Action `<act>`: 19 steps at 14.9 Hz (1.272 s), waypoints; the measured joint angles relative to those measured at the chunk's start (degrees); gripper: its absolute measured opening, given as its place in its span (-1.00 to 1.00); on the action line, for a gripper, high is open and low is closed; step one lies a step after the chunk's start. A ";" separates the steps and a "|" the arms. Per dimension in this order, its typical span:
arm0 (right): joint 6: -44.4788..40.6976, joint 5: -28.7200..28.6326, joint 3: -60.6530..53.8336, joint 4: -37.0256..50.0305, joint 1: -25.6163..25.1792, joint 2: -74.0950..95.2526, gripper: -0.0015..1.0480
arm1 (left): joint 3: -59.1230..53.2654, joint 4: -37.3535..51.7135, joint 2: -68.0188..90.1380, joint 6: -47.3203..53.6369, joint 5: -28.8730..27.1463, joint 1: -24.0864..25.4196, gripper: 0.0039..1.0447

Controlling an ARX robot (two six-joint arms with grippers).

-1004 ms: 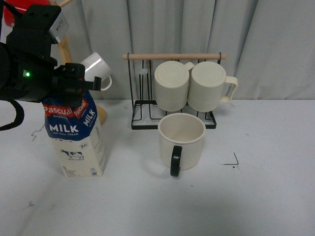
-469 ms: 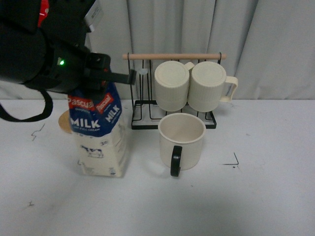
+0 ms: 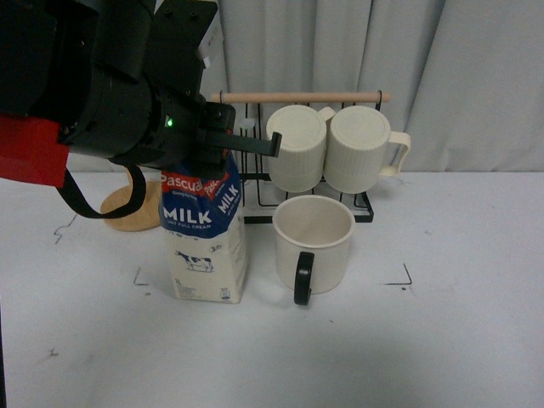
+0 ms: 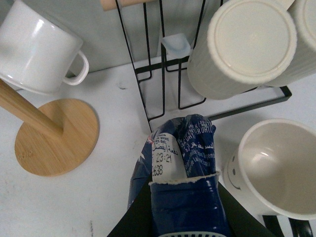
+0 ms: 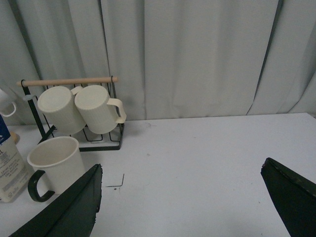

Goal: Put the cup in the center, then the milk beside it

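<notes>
Front view: a white table (image 3: 442,348) runs back to a pale grey pleated curtain (image 3: 476,59). Small black corner marks (image 3: 401,277) flank the wide cream ceramic cup with a black handle (image 3: 313,246). Just left of the cup, the tall blue-topped milk carton (image 3: 206,242) stands upright. The left gripper's (image 4: 183,215) fingers pinch its top ridge. Behind the cup sits a black wire mug rack (image 3: 246,200). The right gripper's (image 5: 177,205) fingers are spread wide, empty.
</notes>
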 joint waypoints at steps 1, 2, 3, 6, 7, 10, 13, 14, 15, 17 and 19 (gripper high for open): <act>0.00 0.00 0.00 0.00 0.00 0.00 0.87 | 0.00 0.42 0.35 0.00 -0.55 -0.17 -0.63; 0.00 0.00 0.00 0.00 0.00 0.00 0.87 | 0.00 1.27 0.44 0.00 -0.87 -0.26 -0.63; 0.00 0.00 0.00 0.00 0.00 0.00 0.87 | 0.00 2.45 0.46 0.00 -1.27 -0.52 -0.63; 0.00 0.00 0.00 0.00 0.00 0.00 0.87 | 0.02 3.39 1.95 -0.15 -1.27 -1.73 -0.64; 0.00 0.00 0.00 0.00 0.00 0.00 0.87 | 0.02 3.78 2.34 -0.17 -1.49 -2.10 -0.64; 0.00 0.00 0.00 0.00 0.00 0.00 0.87 | 0.22 4.59 2.95 -1.09 -2.12 -2.91 -0.64; 0.00 0.00 0.00 0.00 0.00 0.00 0.87 | 0.83 3.69 3.19 -2.64 -2.29 -3.28 -0.54; 0.00 0.00 0.00 0.00 0.00 0.00 0.87 | 1.05 3.91 3.17 -3.52 -1.62 -3.30 -0.33; 0.00 0.00 0.00 0.00 0.00 0.00 0.87 | 1.53 3.72 2.67 -4.68 -1.18 -3.41 -0.12; 0.00 0.00 0.00 0.00 0.00 0.00 0.87 | 1.53 2.75 0.28 -6.36 -0.39 -3.45 0.30; 0.00 0.00 0.00 0.00 0.00 0.00 0.87 | 0.48 2.49 -3.78 -7.61 0.33 -3.76 0.75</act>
